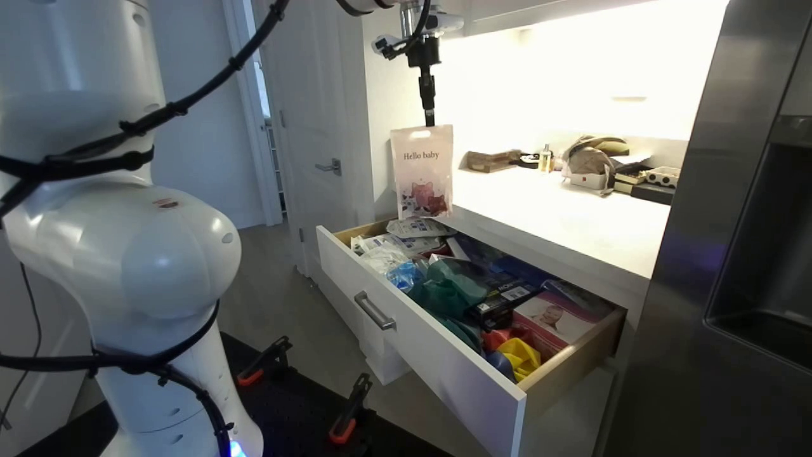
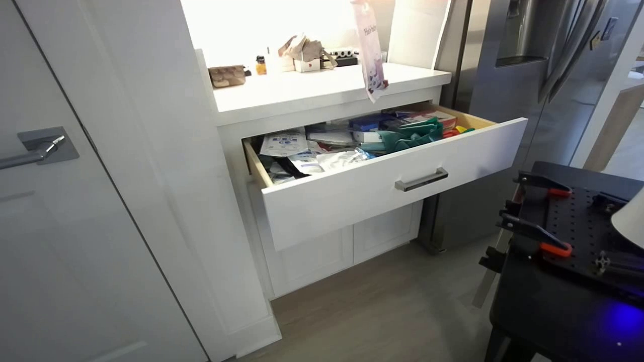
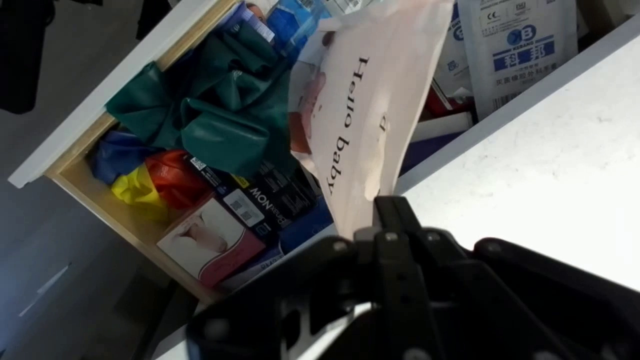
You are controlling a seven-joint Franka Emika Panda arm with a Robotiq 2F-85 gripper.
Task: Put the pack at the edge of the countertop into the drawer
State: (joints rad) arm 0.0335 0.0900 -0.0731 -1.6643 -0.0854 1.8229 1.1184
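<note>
The pack (image 1: 422,168) is a pale pink-cream pouch printed "Hello baby" with reddish animals near its bottom. My gripper (image 1: 429,119) is shut on its top edge, and the pack hangs upright. In an exterior view the pack (image 2: 371,50) hangs in front of the countertop edge, its bottom above the drawer contents; the gripper is out of that view. In the wrist view the gripper (image 3: 397,205) pinches the pack (image 3: 367,95) over the open drawer (image 3: 95,105). The drawer (image 1: 431,355) with its silver handle also shows in an exterior view (image 2: 347,201). The white countertop (image 1: 558,216) lies behind it.
The drawer holds white glove packets (image 2: 284,143), green rubber bands (image 3: 225,120), a black box (image 3: 265,200) and a baby-picture box (image 1: 552,317). Clutter (image 1: 590,162) stands at the countertop's back. A fridge (image 1: 710,317) and a door (image 2: 90,201) flank the cabinet.
</note>
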